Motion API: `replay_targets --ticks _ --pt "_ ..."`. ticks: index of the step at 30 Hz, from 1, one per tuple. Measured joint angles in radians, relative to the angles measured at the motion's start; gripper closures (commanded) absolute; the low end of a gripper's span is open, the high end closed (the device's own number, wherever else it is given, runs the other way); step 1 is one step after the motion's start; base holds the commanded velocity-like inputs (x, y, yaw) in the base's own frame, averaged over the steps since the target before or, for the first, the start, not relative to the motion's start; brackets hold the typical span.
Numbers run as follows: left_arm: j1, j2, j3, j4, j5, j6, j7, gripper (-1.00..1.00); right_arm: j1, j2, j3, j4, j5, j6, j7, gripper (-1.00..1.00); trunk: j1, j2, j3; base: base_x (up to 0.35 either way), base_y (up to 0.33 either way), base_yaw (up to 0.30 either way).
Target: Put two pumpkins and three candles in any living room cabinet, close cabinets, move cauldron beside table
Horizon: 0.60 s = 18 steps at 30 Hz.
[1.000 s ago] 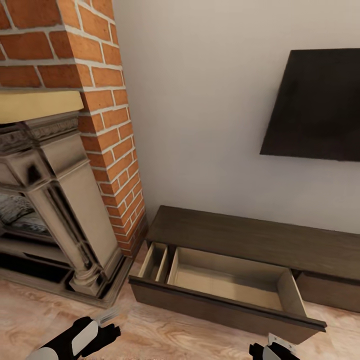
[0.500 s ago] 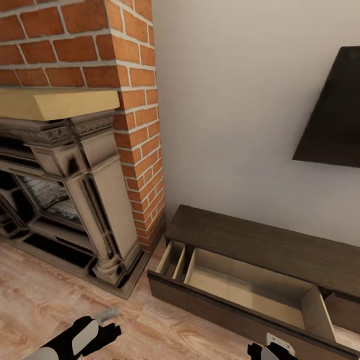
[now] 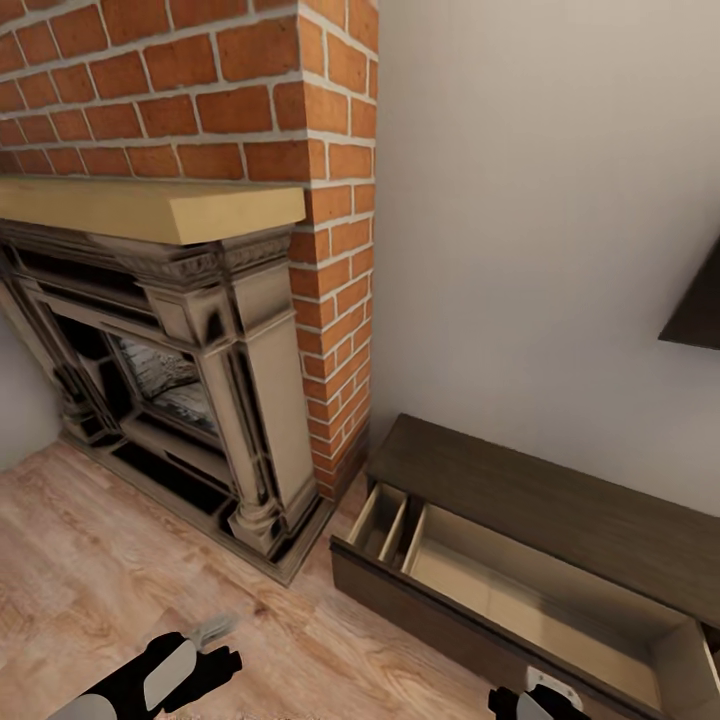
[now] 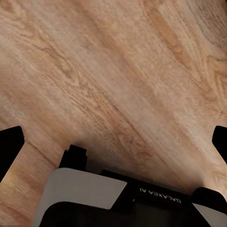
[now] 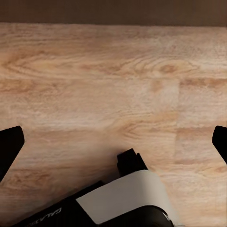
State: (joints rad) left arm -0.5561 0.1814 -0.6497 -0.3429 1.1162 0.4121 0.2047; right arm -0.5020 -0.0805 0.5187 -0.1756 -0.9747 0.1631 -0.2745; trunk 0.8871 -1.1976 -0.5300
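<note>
Red brick chimney with carved stone fireplace [image 3: 200, 340] fills upper left of head view. Long low dark-brown wood cabinet [image 3: 560, 500] sits lower right against the wall, its drawer pulled out, pale inside bare. My left fingers [image 4: 9, 151] and right fingers [image 5: 9, 144] spread apart over wood floor [image 3: 90, 560], holding nothing.

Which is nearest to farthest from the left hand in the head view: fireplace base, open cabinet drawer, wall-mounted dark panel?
From the left hand, head view:
1. Fireplace base: just ahead of it on the wood floor.
2. Open cabinet drawer: off to the right, pulled out, pale inside with nothing in it.
3. Wall-mounted dark panel: far right, high on the wall above the cabinet.
</note>
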Motion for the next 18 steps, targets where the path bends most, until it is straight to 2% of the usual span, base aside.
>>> replay_targets --ticks 7,15,18 --pt "0.000 0.001 0.000 0.003 -0.001 0.000 0.000 -1.00 0.000 0.019 0.000 0.000 0.046 0.081 0.007 -1.00 -0.027 0.049 0.022 0.000 0.000 0.291" --pt "0.000 0.004 0.000 0.004 0.001 0.001 0.000 -1.00 0.000 0.022 0.000 0.000 0.052 0.092 0.007 -1.00 -0.058 0.105 0.046 0.000 0.000 0.291" --pt "0.000 0.006 0.001 0.004 0.001 0.001 0.000 -1.00 -0.001 0.022 0.000 0.000 0.053 0.092 0.007 -1.00 -0.058 0.105 0.045 0.000 0.000 0.291"
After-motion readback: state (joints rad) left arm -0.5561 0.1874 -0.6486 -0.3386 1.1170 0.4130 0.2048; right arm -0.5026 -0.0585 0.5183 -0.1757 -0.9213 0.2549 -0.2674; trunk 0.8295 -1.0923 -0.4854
